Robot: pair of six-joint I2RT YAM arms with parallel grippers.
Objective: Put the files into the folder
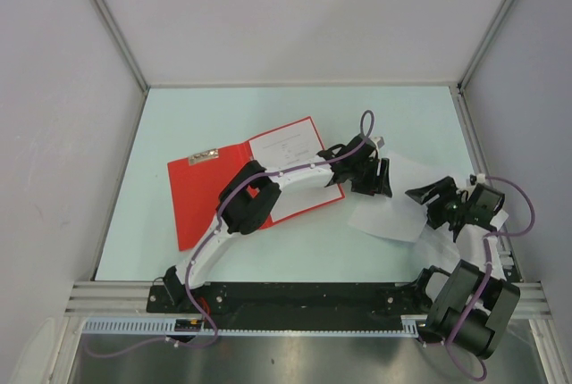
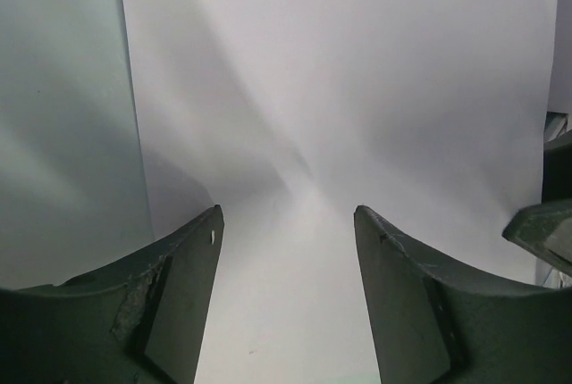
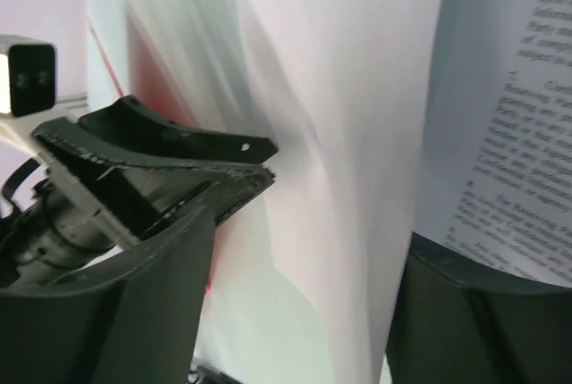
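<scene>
While my left arm lies stretched across the open red folder (image 1: 201, 196), my left gripper (image 1: 374, 179) sits just past the folder's right edge, above a loose white sheet (image 1: 393, 219) on the pale green table (image 1: 223, 125). My left fingers (image 2: 179, 304) stand well apart. They are open, with nothing between them but the blank paper below, and I cannot tell whether the tips touch it. That paper fills most of my left wrist view, with bare table along its left side.

The folder lies flat on the left-middle part of the table, spread like a book, with a label strip (image 1: 204, 158) at its far edge. 1 printed page (image 1: 290, 147) rests on its right half, partly under my left forearm.

My right gripper (image 1: 435, 196) is near the left one, to its right, and points toward it across the loose white sheet. My right fingers (image 3: 134, 313) are spread wide too — open. From my right wrist, blank paper runs up between the 2 fingers, blurred, and I cannot tell whether either finger presses on it. A sheet with fine black text (image 3: 509, 125) curves above the finger on the right side of that view. On the left side I see the dark tips of my left gripper, with a streak of red behind them.

More white paper (image 1: 502, 219) pokes out beside my right wrist, near the table's right edge.
</scene>
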